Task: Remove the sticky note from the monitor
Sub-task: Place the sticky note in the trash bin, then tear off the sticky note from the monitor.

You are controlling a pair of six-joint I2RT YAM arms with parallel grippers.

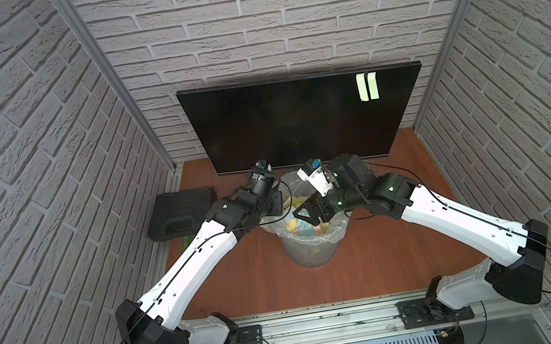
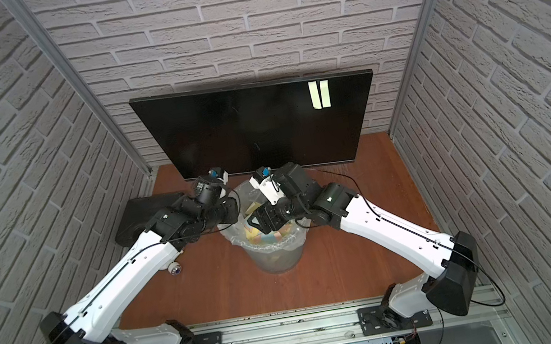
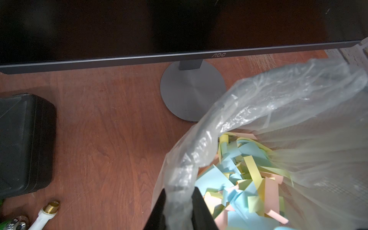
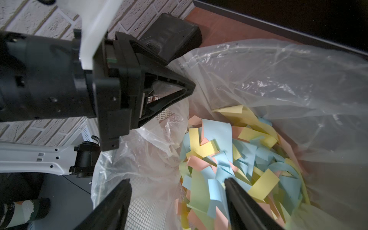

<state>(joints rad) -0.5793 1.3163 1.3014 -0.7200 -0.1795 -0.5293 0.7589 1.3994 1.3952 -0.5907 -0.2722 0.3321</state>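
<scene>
Brick-patterned walls are enclosing a reddish-brown wooden table. Wide, flat black monitor is standing along the far edge. Pale yellow sticky note, showing as two narrow strips side by side, is clinging high on the right of the screen, well apart from both arms and not yet taken.

Round bin with a clear plastic liner is sitting mid-table, just near of the monitor's stand, presumably so peeled paper needs only a short carry. Left gripper is clamping the liner's rim on the bin's left side, probably holding the mouth wide. Right gripper is hovering over that mouth with its fingers spread apart and nothing between them, above a heap of yellow, blue and pink paper strips.

Small black plastic case is lying at the left, out of the way.
</scene>
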